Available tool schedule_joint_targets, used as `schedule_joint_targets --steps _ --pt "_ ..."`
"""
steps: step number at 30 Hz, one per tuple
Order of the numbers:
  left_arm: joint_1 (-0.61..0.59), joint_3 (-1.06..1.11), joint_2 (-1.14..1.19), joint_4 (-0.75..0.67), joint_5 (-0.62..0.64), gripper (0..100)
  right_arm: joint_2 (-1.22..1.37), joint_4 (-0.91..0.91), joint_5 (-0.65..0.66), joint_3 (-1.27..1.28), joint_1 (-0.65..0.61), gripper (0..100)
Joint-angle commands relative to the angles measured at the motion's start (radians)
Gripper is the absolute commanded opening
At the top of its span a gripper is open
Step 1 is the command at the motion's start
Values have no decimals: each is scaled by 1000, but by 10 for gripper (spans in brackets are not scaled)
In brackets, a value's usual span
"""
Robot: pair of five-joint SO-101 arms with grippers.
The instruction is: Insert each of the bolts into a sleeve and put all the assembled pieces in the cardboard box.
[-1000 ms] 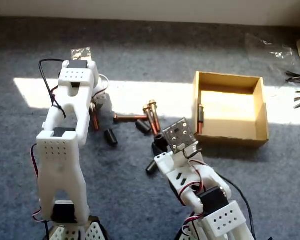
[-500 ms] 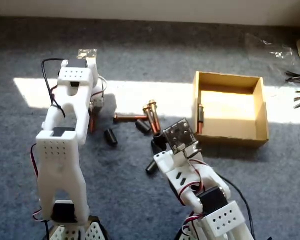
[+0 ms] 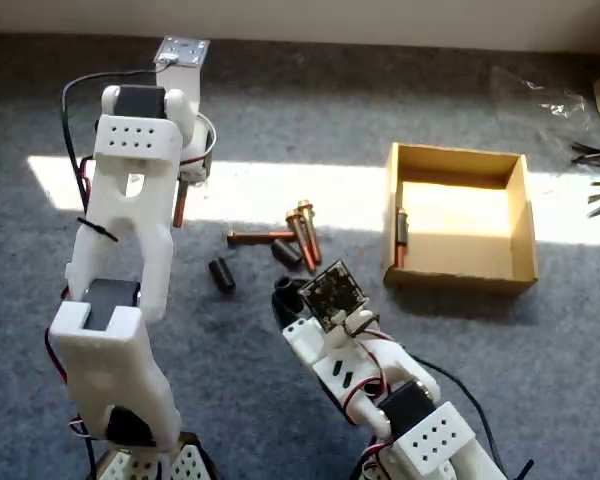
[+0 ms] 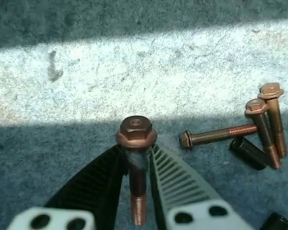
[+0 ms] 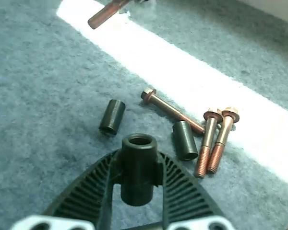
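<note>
The grey carpet (image 3: 540,380) covers the work surface, with a sunlit band running across it.

Left arm (image 3: 130,230): extended over the near edge of the sunlit band. The left gripper (image 4: 137,151) is closed to a narrow gap and clamps the held bolt (image 4: 138,177) by its shank just under the flanged hex head. The threaded end points back toward the wrist.

Right arm (image 3: 380,390): positioned near the centre of the carpet, below the loose parts in the high view. The right gripper (image 5: 139,158) is closed around the held sleeve (image 5: 138,167), a black tube gripped at mid-body with its open bore facing away from the wrist.

Cardboard box (image 3: 460,277): open-topped, to the right of the parts. One assembled piece (image 3: 401,238) lies inside against its left wall.

Loose parts lie on the carpet between the left arm and the box. The lone bolt (image 3: 260,237) lies crosswise. The paired bolts (image 3: 305,235) lie side by side just beside its end, heads toward the sunlit band. The first loose sleeve (image 3: 286,252) lies close by the paired bolts. The second loose sleeve (image 3: 221,274) lies apart, nearer the left arm.
</note>
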Motion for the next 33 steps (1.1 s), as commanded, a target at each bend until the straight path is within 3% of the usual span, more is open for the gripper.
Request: schedule_joint_targets --steps 1,6,10,15,23,27,33 --pt "27 -24 -154 18 -14 5 -12 -30 0 -16 -58 5" --pt "44 -24 -291 46 -61 5 -12 -45 -2 -22 -67 5" --pt "82 -19 -381 55 -61 5 -12 -163 -6 -16 -65 5" --pt "150 97 -498 38 -63 5 -13 -183 -8 -22 -50 5" --pt "162 473 -803 -218 -64 5 -13 -183 -11 -59 19 5" --pt "194 685 -974 -362 -161 5 -13 -182 -75 -119 21 5" --pt "203 819 -1156 -451 -161 5 -96 -182 -72 -130 16 5"
